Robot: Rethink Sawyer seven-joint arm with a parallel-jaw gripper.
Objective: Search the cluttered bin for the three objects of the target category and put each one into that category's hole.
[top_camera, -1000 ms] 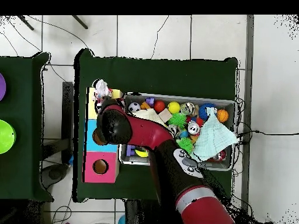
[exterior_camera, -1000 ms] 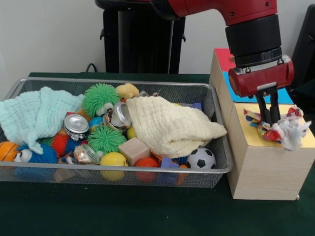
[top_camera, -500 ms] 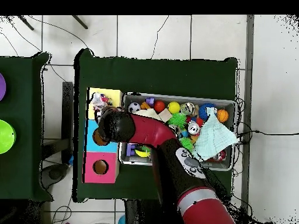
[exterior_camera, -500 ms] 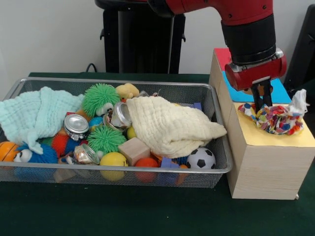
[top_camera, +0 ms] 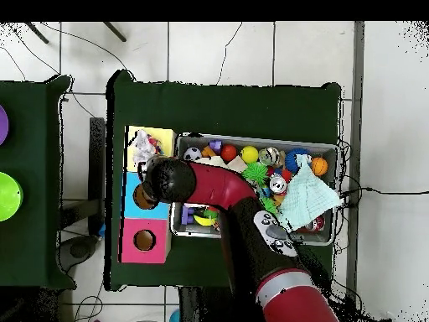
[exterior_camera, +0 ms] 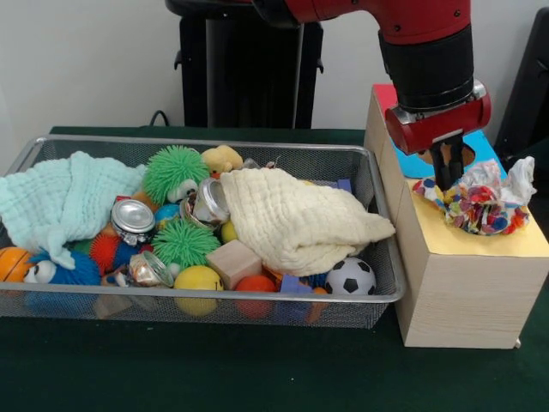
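The big red and black arm (exterior_camera: 412, 43) is reaching down from the top of the front picture toward the right side. Under it, the wire bin (exterior_camera: 377, 206) is filling the left and middle of the picture, sitting on the dark green table (exterior_camera: 257, 369). Just right of the bin, a wooden box (exterior_camera: 455, 292) is standing with a yellow part, a blue part and a red part on top.

Inside the bin, a cream cloth (exterior_camera: 292, 219) is lying in the middle over other toys, and a pale green cloth (exterior_camera: 60, 197) is lying at the left end. Around them are sitting green spiky balls (exterior_camera: 176, 172), a wooden block (exterior_camera: 233, 262), a yellow ball (exterior_camera: 198, 279), a small soccer ball (exterior_camera: 350, 276) and a shiny can (exterior_camera: 132, 218).

The spotty colourful cloth (exterior_camera: 479, 202) is lying bunched up on the yellow part of the box, at the right of the picture. The gripper (exterior_camera: 449, 172) is hanging just at its upper left edge. I cannot tell if the gripper is wide, narrow or pinching the cloth
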